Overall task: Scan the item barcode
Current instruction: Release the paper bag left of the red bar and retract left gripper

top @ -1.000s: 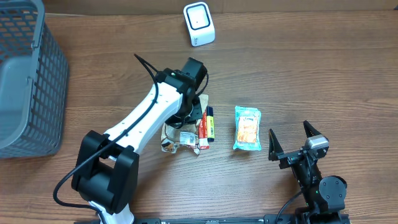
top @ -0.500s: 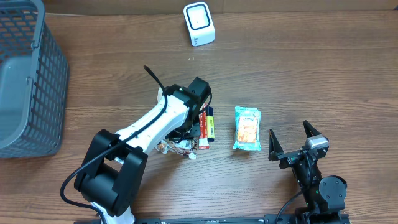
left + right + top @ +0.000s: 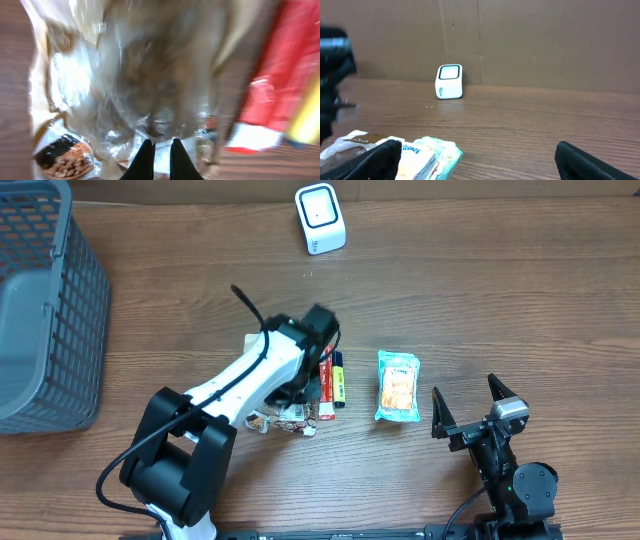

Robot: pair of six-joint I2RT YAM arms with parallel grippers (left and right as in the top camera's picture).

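Wooden table point(image 3: 500, 300): left gripper point(image 3: 161, 145) clenched on film of clear snack bag point(image 3: 283, 418), well short of scanner point(image 3: 320, 218). Risk: thin pinch slips, or crumpled film hides the barcode. Right gripper point(image 3: 465, 388) open, farther from scanner.

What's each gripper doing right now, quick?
Left gripper: closed, pinching the clear snack bag.
Right gripper: open, holding nothing.

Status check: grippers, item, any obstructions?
Left gripper shut on clear snack bag. Right gripper open, empty. Red packet alongside bag; scanner at far edge.
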